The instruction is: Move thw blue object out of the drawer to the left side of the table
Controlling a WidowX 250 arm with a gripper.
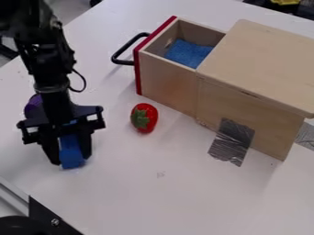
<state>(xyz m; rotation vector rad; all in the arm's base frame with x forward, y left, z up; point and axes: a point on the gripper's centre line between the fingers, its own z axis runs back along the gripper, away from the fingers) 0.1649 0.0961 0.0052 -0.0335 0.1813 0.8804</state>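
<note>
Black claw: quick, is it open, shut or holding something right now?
Gripper: closed on the blue object, a finger on either side.

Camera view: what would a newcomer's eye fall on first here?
Probably the black gripper at the picture's left, its fingers on either side of a blue object over the white table. Next would come the bright red strawberry, lying between the gripper and the wooden box. Then the box's open, red-fronted drawer near the top, with blue, cloth-like material inside.
</note>
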